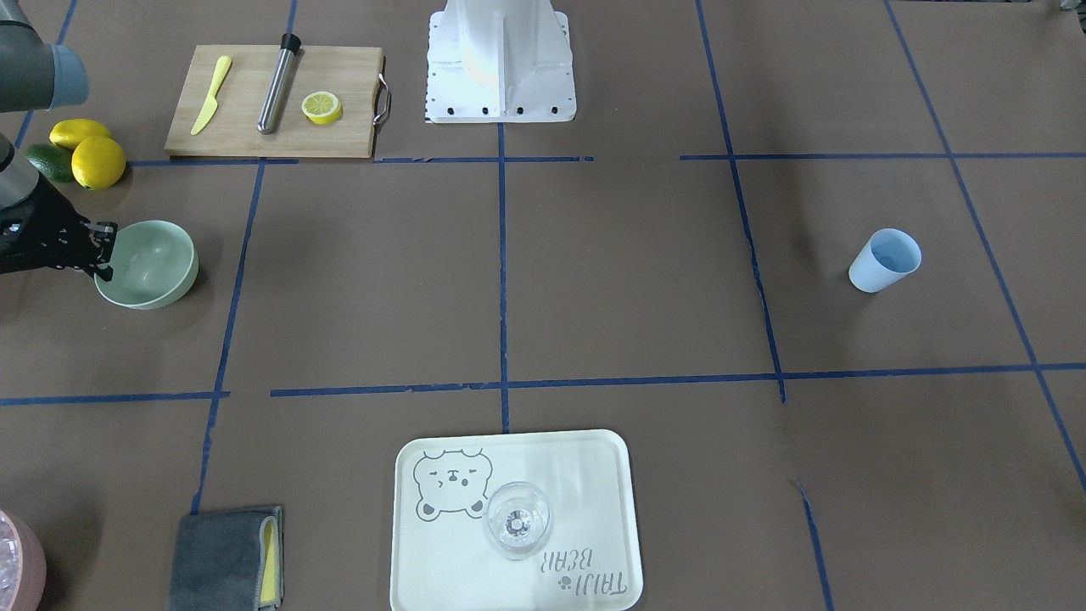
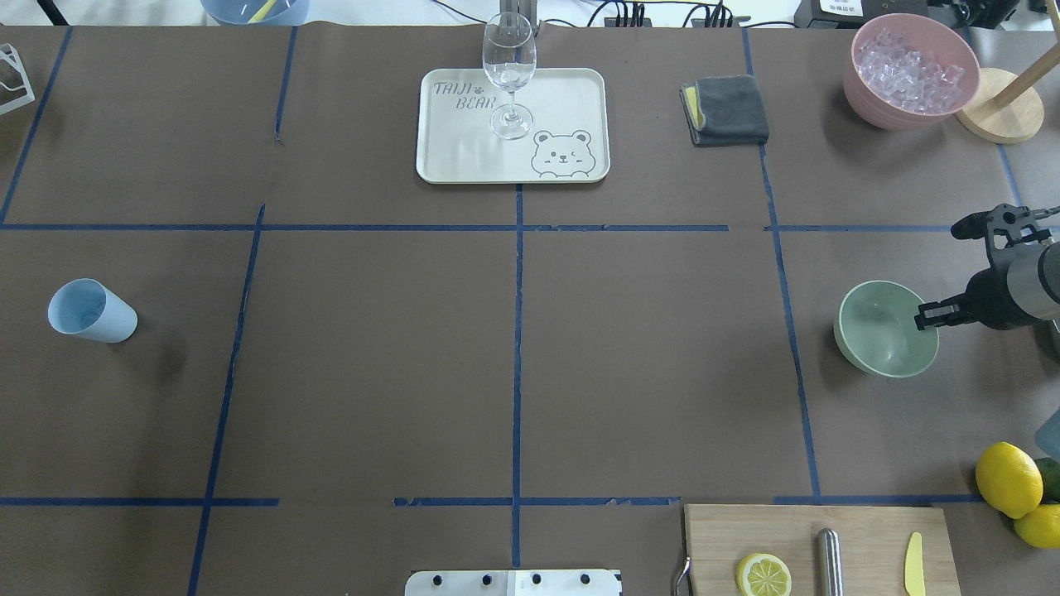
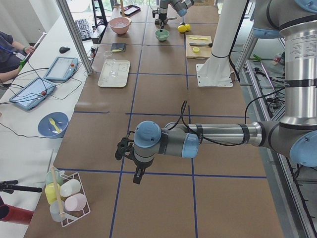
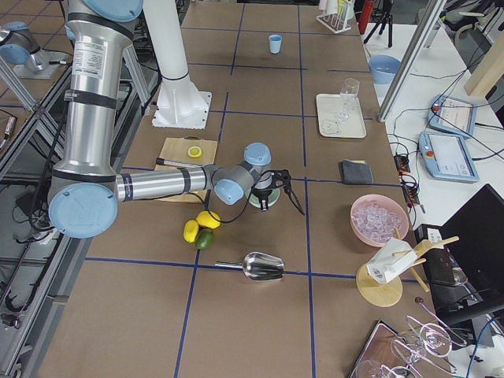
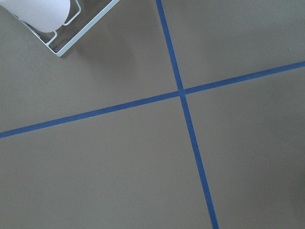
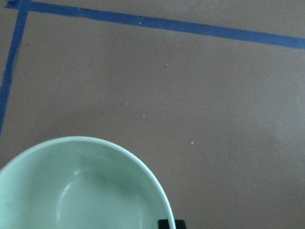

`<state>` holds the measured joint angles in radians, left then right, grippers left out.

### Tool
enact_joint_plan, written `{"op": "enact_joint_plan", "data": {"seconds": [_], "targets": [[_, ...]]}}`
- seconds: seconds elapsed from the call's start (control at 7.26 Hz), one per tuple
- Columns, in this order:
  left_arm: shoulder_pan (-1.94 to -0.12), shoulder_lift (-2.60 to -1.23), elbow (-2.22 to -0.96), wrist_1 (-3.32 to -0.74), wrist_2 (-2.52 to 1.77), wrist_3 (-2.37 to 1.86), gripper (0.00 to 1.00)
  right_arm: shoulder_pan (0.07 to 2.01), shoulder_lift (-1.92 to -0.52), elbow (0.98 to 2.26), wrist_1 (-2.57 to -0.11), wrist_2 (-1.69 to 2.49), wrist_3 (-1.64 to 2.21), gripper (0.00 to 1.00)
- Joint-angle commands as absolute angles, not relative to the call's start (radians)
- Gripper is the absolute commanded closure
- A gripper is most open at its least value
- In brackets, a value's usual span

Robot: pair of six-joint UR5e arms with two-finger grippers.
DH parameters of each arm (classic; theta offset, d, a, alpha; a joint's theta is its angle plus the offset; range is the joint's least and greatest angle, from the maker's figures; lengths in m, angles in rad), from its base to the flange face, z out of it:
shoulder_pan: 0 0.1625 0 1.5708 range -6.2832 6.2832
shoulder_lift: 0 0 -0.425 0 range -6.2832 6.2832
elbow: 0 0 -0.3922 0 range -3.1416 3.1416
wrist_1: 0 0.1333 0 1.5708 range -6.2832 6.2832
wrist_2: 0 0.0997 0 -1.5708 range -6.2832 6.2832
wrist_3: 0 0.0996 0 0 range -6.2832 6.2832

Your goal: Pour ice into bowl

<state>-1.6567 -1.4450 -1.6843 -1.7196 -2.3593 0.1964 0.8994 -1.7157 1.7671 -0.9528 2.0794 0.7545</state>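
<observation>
The pale mint-green bowl (image 1: pixel 153 267) (image 2: pixel 882 331) stands upright near the table's right end. Its inside looks bare (image 6: pixel 71 191). My right gripper (image 1: pixel 103 250) (image 2: pixel 926 316) is at the bowl's outer rim and looks shut on it. In the right wrist view a black fingertip (image 6: pixel 167 224) sits right against the rim. Ice shows in the pink tub; the light blue cup (image 1: pixel 885 259) (image 2: pixel 87 310), far off at the left end, shows only blue inside. My left gripper (image 3: pixel 134 171) hangs over bare table near the left end; whether it is open or shut I cannot tell.
A pink tub of whitish lumps (image 2: pixel 907 66) stands at the back right, with a grey cloth (image 2: pixel 729 109) beside it. A tray (image 2: pixel 580 91) carries a wine glass (image 2: pixel 508 70). Lemons (image 2: pixel 1009 478) and a cutting board (image 2: pixel 869 530) lie near the bowl. A metal scoop (image 4: pixel 260 268) lies beyond the lemons.
</observation>
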Motion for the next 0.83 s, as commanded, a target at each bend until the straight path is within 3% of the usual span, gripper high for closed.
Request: {"op": "enact_joint_plan", "data": {"seconds": [0.0,0.41,0.69], "targets": [[-1.657,-1.445,-1.684,-1.720,-2.359,0.196,0.00,0.899,-1.686,1.845,-0.951,2.086,0.774,1.00],[-1.657,-1.445,-1.684,-1.720,-2.359,0.196,0.00,0.843,-1.478,1.872,-0.994,2.140,0.998,1.00],[-1.657,-1.447,-1.686,-1.721,-2.359,0.198,0.00,0.769,-1.254,1.878,-1.214,2.128,1.111,1.00]]}}
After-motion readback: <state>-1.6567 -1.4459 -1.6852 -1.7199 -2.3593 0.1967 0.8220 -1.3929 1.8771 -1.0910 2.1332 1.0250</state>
